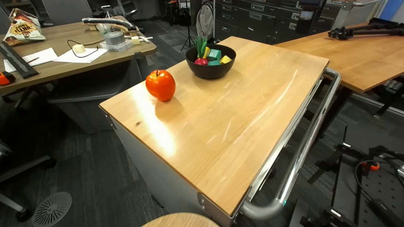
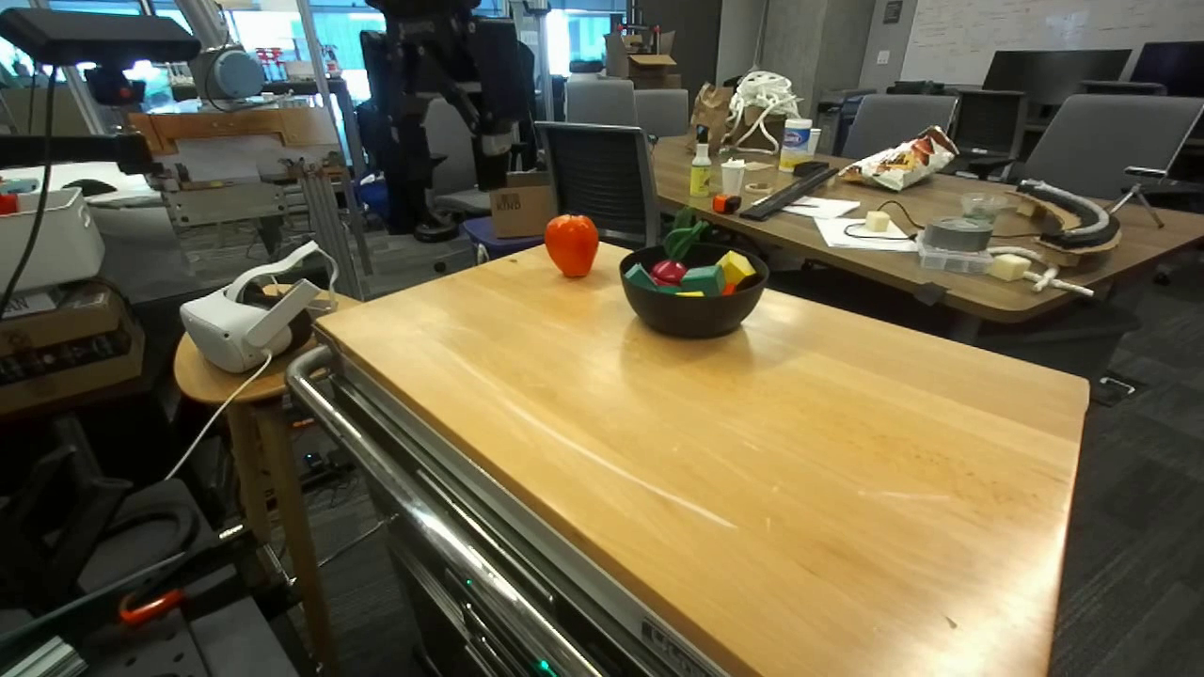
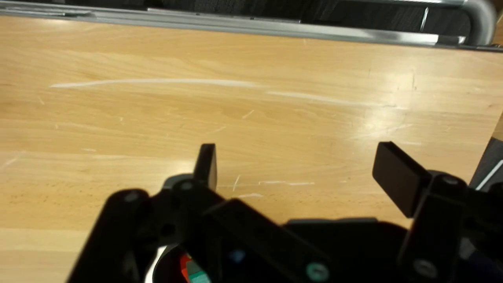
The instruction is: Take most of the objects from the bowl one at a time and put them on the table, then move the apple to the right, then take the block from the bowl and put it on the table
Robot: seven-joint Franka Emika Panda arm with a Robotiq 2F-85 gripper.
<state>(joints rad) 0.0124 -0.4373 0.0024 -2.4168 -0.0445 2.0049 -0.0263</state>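
In both exterior views the black bowl (image 1: 210,72) (image 2: 694,315) stands upright on the light wooden table (image 1: 227,132) (image 2: 809,442). It holds green blocks (image 1: 214,54), yellow blocks (image 1: 225,59), something orange and a red radish-like toy (image 1: 201,61) with green leaves. The shiny red-orange apple (image 1: 161,85) (image 2: 571,246) rests on the tabletop beside the bowl, apart from it. My gripper (image 3: 296,165) (image 2: 451,202) hangs above, its fingers wide apart and nothing between them. In the wrist view, the gripper hides most of the bowl (image 3: 167,263); a green block (image 3: 198,277) peeks out.
A metal rail (image 1: 303,167) (image 3: 481,23) runs along one table edge. A cluttered desk (image 1: 94,53) (image 2: 875,254) stands close by. A stool with a white headset (image 2: 245,324) is near a table corner. Another wooden table (image 1: 363,56) adjoins.
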